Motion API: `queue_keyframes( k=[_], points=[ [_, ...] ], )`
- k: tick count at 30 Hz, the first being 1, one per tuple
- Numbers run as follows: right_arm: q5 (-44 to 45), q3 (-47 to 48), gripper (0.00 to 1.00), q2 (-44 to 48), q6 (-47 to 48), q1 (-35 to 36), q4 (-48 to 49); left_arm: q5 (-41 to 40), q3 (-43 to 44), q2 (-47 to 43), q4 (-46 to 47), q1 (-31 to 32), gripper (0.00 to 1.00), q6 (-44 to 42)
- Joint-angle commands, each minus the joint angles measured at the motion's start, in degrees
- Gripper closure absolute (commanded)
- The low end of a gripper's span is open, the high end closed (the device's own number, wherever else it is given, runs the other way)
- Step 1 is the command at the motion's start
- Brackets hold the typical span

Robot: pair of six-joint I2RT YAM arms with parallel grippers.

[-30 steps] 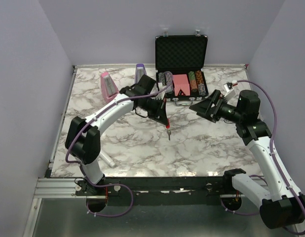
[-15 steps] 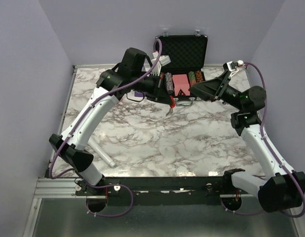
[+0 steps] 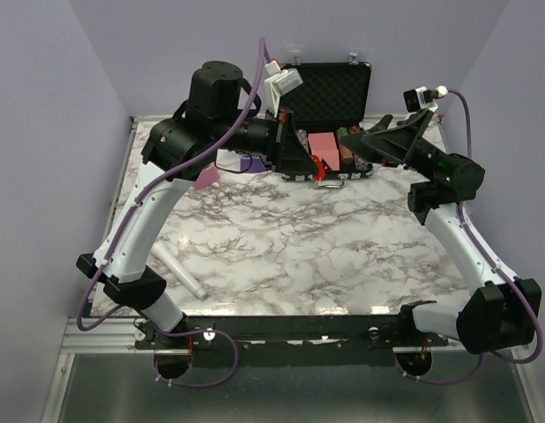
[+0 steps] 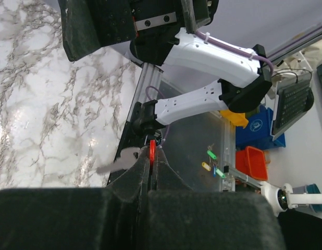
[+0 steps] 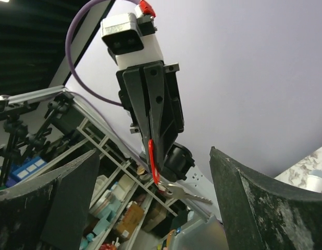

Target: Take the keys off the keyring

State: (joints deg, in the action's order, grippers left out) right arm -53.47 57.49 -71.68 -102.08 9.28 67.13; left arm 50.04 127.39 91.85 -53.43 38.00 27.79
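- Grip comes first, just right of centre in the top view. My left pincer point(image 3: 309, 166) is pressed together on the keyring point(image 3: 319, 167), holding it edge-on high above the tabletop point(image 3: 281, 247), in front of the open case point(image 3: 324, 88). The red tag sits thin between my fingers, so a sideways tug could twist it out or let it slide free.
- The keys point(image 5: 186, 196) hang loose below the red tag, low centre in the right wrist view. They show blurred in the left wrist view, so I judge they are swinging, and closing on a moving target could catch only air.
- If the tag slips, the whole bunch drops to the tabletop or into the case, where picking it out again would be awkward.
- Right of centre in the top view, my right pincer point(image 3: 356, 145) is spread wide and empty. It faces the left one and is apart from the keys. If it comes in off-line, it may bump my left fingers or clamp the red tag instead of a key.
- A straight pull may not free a key. I can't make out the metal loop of the keyring, so I can't tell where its gap lies. Brute force could bend it or yank the tag away.
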Motion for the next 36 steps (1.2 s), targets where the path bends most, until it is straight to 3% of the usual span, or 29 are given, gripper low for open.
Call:
queue_keyframes(
  k=[1,6,24,36],
  points=[
    [0.38,1.3,0.07,-2.23,-5.74,1.09,9.84,4.88,2.33,-0.1,8.94,0.15,1.0,8.15],
    [2.14,2.71,0.12,-6.01,-12.7,1.71,19.43,5.86,2.25,0.25,15.36,0.23,1.0,12.37],
    [3.46,9.48,0.24,-10.23,-16.21,7.07,26.64,7.79,1.54,2.8,31.1,0.06,1.0,22.3],
    [6.01,11.15,0.29,-10.85,-19.91,7.51,31.12,7.88,2.07,3.24,34.18,-0.03,1.0,24.94]
  ],
)
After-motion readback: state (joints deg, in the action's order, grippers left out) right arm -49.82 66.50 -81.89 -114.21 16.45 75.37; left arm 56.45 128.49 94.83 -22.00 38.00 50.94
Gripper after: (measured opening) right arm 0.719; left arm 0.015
